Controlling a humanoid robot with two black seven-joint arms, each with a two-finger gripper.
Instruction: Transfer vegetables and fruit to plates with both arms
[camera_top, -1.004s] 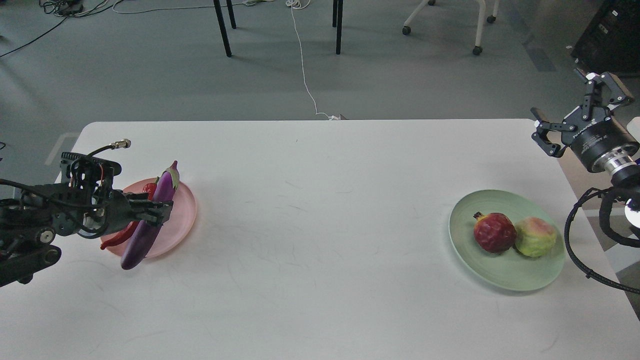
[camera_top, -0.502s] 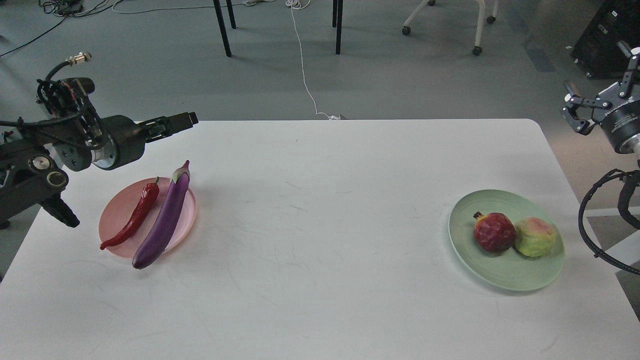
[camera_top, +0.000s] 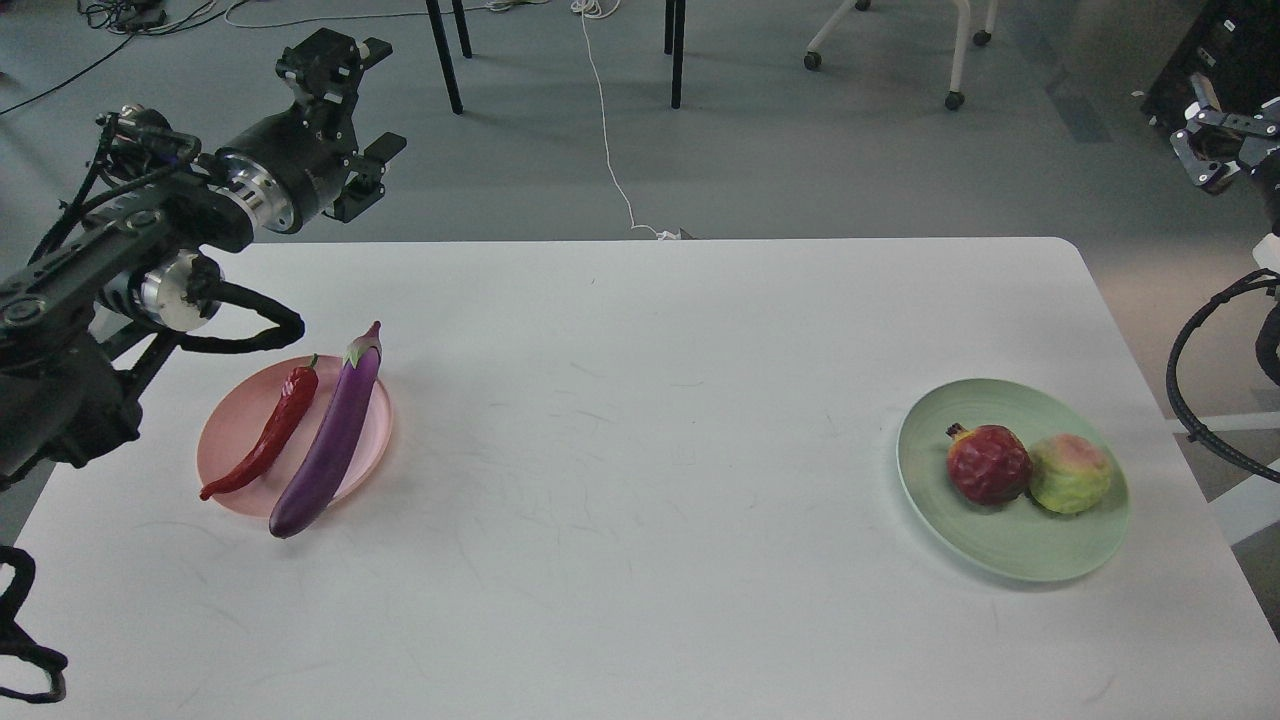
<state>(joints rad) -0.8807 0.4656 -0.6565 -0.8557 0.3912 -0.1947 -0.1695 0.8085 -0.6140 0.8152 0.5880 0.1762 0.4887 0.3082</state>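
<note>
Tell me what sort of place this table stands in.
Probably a lab or workshop room, not a kitchen: a plain white table on grey floor, loose cables trailing across it, and a wheeled chair base plus black equipment at the far right.

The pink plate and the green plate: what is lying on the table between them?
Nothing. In the head view, the white table is bare between the pink plate and the green plate, showing only faint scuffs.

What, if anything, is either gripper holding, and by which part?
Nothing. The left gripper is open and empty above the table's far edge; the right gripper, partly out of frame, shows no object.
</note>
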